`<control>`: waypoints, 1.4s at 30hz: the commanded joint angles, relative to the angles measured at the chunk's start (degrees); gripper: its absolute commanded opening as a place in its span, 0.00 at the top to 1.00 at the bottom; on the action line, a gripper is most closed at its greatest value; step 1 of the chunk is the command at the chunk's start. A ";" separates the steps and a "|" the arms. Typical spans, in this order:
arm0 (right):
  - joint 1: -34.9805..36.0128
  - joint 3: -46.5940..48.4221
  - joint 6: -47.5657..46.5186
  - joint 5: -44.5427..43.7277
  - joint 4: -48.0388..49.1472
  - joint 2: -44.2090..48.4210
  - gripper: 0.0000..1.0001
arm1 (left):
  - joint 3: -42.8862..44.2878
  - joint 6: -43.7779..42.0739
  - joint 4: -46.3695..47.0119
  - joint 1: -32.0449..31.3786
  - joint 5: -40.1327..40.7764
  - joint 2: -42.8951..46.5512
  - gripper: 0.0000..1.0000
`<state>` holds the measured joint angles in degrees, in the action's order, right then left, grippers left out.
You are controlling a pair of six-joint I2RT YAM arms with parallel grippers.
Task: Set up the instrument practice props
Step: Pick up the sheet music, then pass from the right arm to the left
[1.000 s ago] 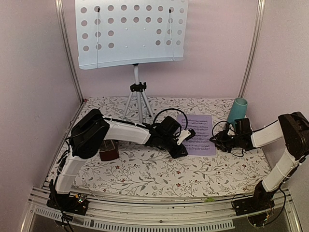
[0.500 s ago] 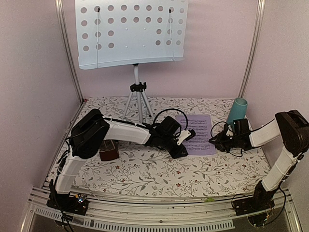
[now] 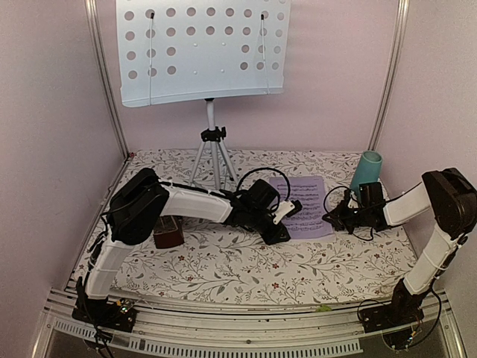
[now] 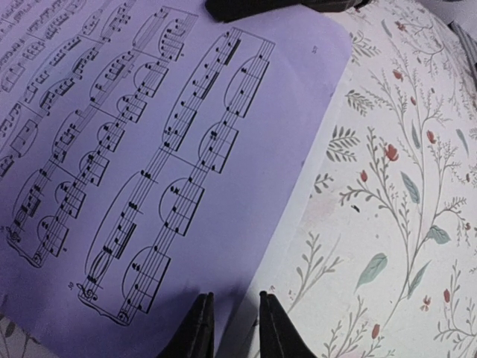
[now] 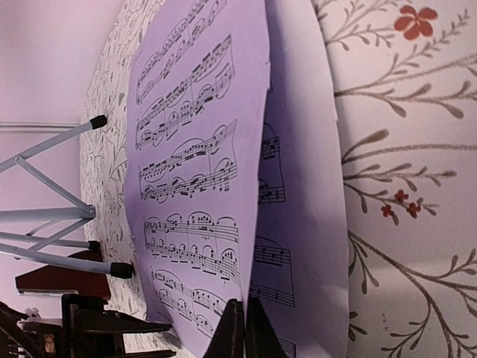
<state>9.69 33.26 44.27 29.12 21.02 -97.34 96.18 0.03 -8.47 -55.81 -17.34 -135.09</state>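
Note:
The pale-blue perforated music stand [image 3: 201, 52] rises on silver tripod legs [image 3: 212, 153] at the back. Lilac sheet-music pages [image 3: 305, 205] lie on the floral cloth right of centre. My right gripper [image 5: 244, 328] is shut on the near edge of the top page [image 5: 194, 171], which curls up off the page beneath [image 5: 302, 224]. At the pages' opposite side my left gripper [image 4: 231, 328] stands narrowly open, its fingertips resting low over the page's edge [image 4: 223, 186], holding nothing. The dark red-brown metronome [image 3: 168, 236] sits partly hidden behind the left arm.
A teal cup [image 3: 366, 173] stands upright just behind the right gripper [image 3: 330, 216]. The tripod's feet [image 5: 112, 270] reach close to the pages' far side. Pink walls and metal posts close in the floral-clothed table [image 3: 223, 268] on three sides.
The right gripper's jaws have closed onto the top page's edge, and that arm has shifted slightly left. The left arm has not moved.

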 commanded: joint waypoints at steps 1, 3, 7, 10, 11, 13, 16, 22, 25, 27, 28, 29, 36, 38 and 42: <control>0.30 0.94 -1.36 -0.11 0.76 0.78 1.00 | 0.74 -0.79 -1.02 -0.29 -0.43 0.24 0.77; 0.66 1.12 -1.89 -0.78 0.03 1.24 1.00 | 0.81 -0.82 -1.07 -0.29 -0.38 0.56 0.76; 2.49 2.39 -4.64 -4.60 -4.79 4.34 1.00 | 0.83 0.35 -0.78 -0.11 0.29 2.79 0.68; 4.35 4.18 -8.08 -8.77 -9.22 7.95 1.00 | 0.80 2.05 -0.14 0.54 0.42 5.81 0.55; 5.03 4.87 -9.05 -10.52 -10.88 9.36 1.00 | 0.83 2.60 0.12 0.73 0.62 6.59 0.50; 6.28 6.64 -12.17 -13.46 -14.32 12.37 1.00 | 0.85 3.56 0.42 1.04 0.93 9.24 0.43; 7.40 8.74 -16.07 -16.70 -18.94 16.46 1.00 | 0.76 5.09 0.67 1.53 1.83 12.61 0.37; 8.99 11.65 -23.02 -18.50 -26.61 25.14 1.00 | -3.24 13.09 3.95 3.68 4.43 19.82 0.32; 10.95 13.84 -26.71 -19.71 -32.06 28.73 1.00 | -9.29 18.92 9.57 5.19 2.50 25.39 0.31; 13.16 15.07 -28.19 -22.12 -35.50 31.13 1.00 | -13.06 22.10 13.74 5.44 2.06 27.94 0.31; 14.16 15.67 -28.52 -22.90 -37.74 32.30 1.00 | -14.79 23.62 15.38 5.46 1.99 29.09 0.30; 15.46 16.17 -29.01 -24.05 -39.37 33.51 1.00 | -16.74 24.82 16.99 5.52 1.72 30.08 0.30; 24.62 19.20 -27.78 -29.52 -49.84 42.11 1.00 | -29.16 34.72 28.94 4.82 0.38 35.33 0.29; 27.47 20.28 -27.30 -29.61 -51.89 43.39 1.00 | -32.12 36.86 32.08 4.26 0.83 36.09 0.28; 33.96 22.79 -26.52 -29.46 -55.37 43.98 1.00 | -38.39 43.50 40.40 3.88 0.58 36.68 0.25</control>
<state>38.72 53.12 16.99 1.37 -28.29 -54.06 62.57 35.20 20.18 -51.13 -16.08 -100.71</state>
